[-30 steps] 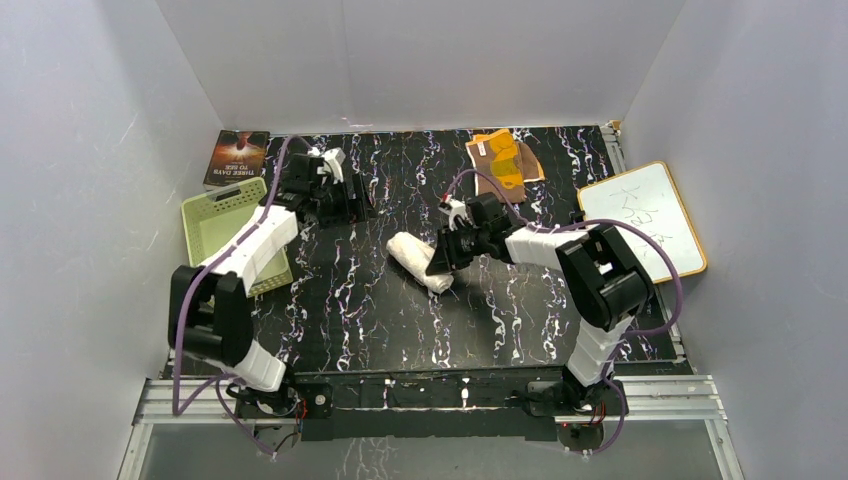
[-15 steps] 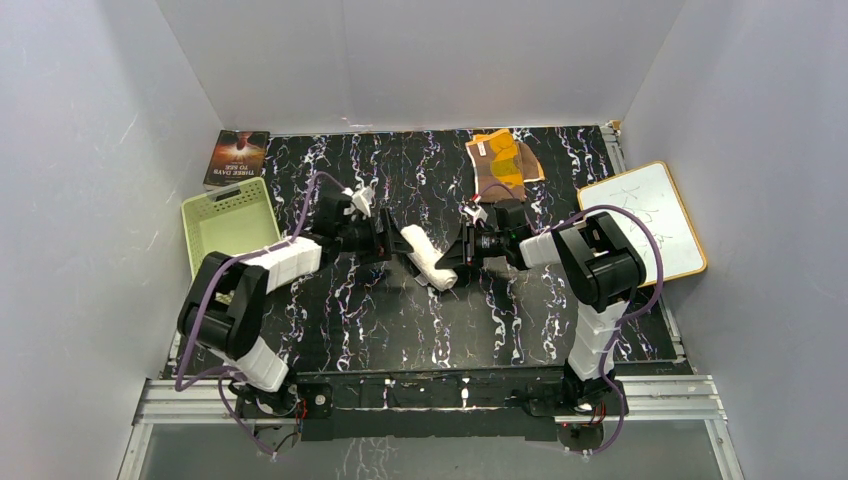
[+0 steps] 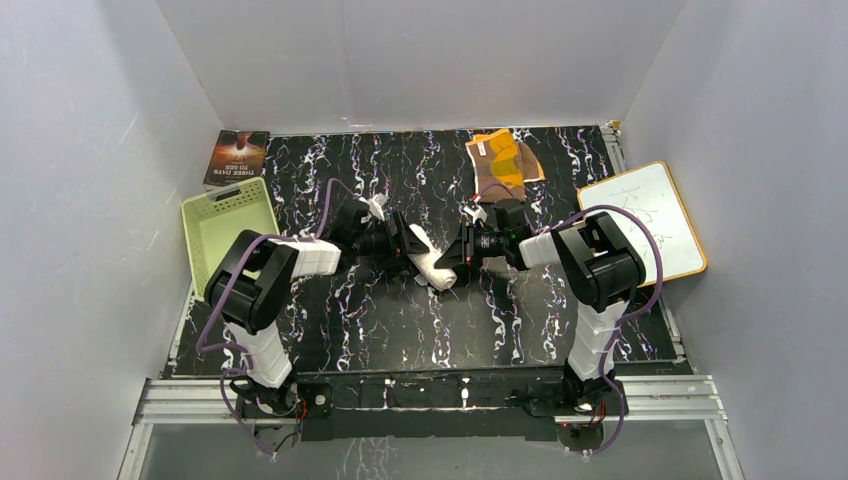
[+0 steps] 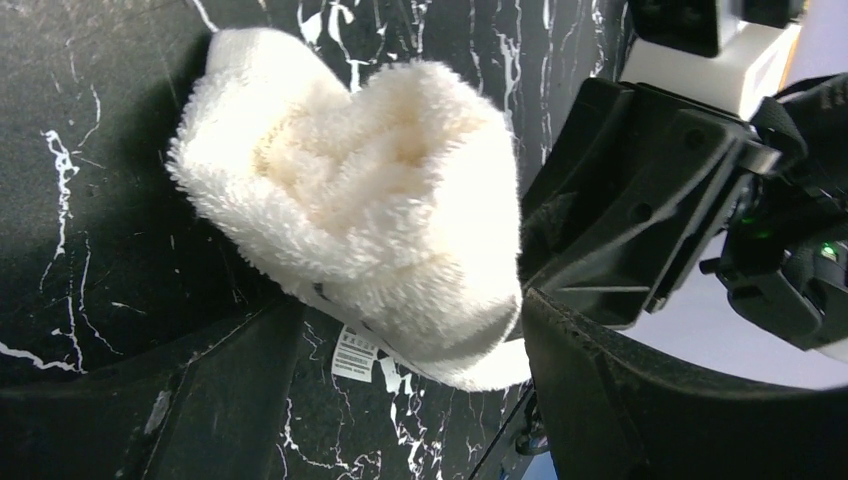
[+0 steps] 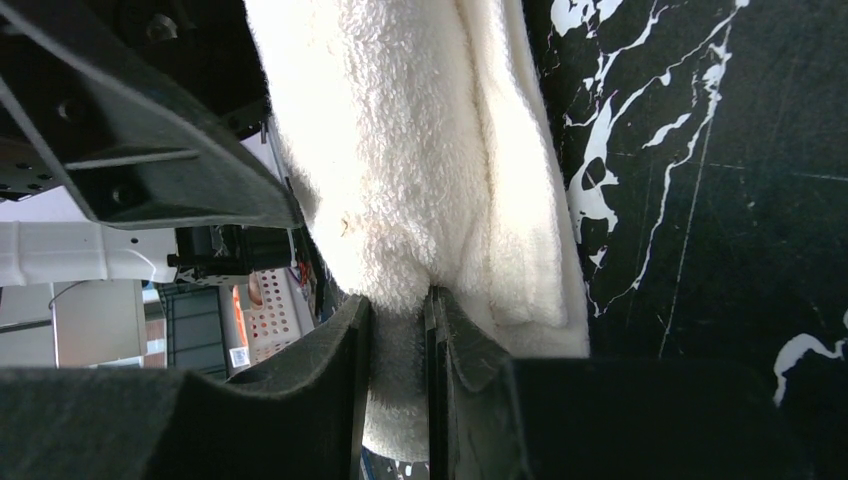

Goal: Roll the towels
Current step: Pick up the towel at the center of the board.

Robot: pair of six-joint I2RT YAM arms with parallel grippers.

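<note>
Cream-white towel pinched in right end effector.

Top view: fingertips of left tool and right tool are hidden under the wrists and cream towel. Whiteboard scribble and book title are too small to read. Left wrist: tag print is blurred. Right wrist: frame edge cuts the towel top.

Fixed overhead camera looks down the table from 6 o'clock; both wrist cameras frame the cream towel close-up from 9 and 3 o'clock.
</note>
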